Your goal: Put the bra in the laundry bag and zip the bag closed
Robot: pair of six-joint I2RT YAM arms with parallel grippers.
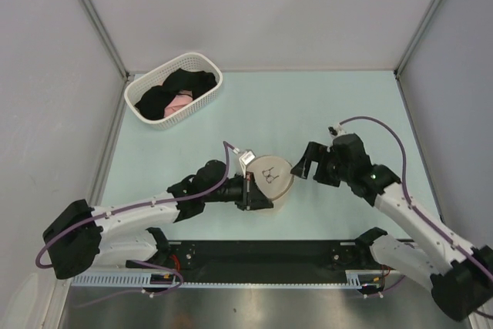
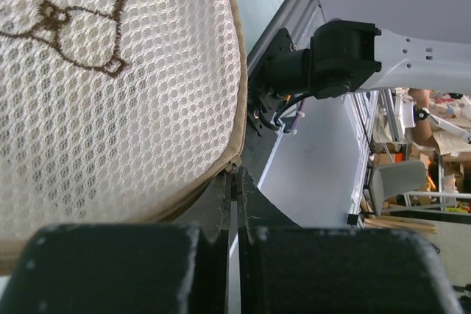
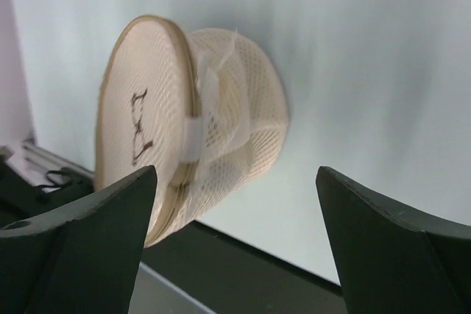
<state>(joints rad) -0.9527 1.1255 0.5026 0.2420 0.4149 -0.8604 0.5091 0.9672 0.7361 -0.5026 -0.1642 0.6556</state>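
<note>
The laundry bag [image 1: 271, 176], a cream mesh pod with a dark bra icon, stands tilted on its edge near the table's front. Its two halves lie together along a tan zip seam [image 3: 193, 93]. My left gripper [image 1: 253, 190] is at the bag's near left rim, shut on the small zip pull [image 2: 234, 169] at the seam. The mesh face [image 2: 110, 93] fills about the left half of the left wrist view. My right gripper [image 1: 303, 161] is open and empty just right of the bag [image 3: 221, 123], not touching it. No yellow bra shows in any view.
A white slotted basket [image 1: 202, 63] with black and pink garments [image 1: 173, 92] stands at the back left. The black rail [image 1: 262, 252] runs along the table's near edge just below the bag. Grey walls close in the sides.
</note>
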